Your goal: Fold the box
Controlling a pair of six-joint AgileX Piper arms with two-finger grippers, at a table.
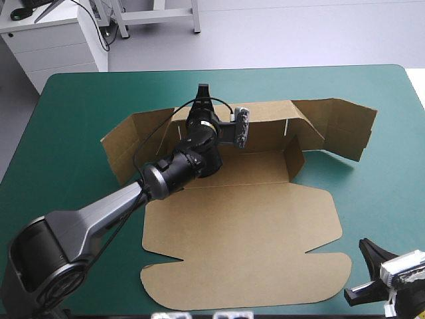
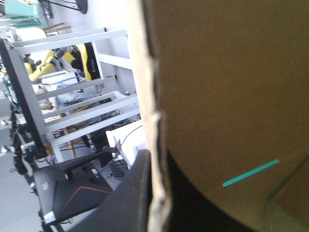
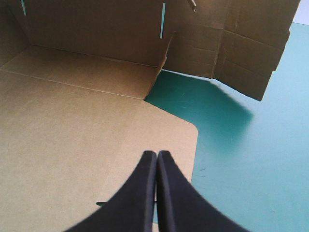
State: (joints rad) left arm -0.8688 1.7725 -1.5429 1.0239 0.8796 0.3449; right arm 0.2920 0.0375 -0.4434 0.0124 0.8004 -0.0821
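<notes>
Teal-green table point(image 1: 80, 100), left gripper point(image 1: 202, 92) pinching far wall of box point(image 1: 265, 129), right gripper point(image 3: 157, 154) closed beside near corner.

Left arm point(image 1: 99, 216): dark grey shoulder housing at 7 o'clock, silver-grey link, black wrist segments, thin brass-coloured ring. Jaws on both arms: black curved fins.

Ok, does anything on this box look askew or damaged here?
Nothing looks damaged. The box is just half-formed: the left gripper pinches its raised rear wall, while the right-end flaps splay outward, untucked, lifted off the teal-green cover. The right gripper is shut, holding nothing.
</notes>
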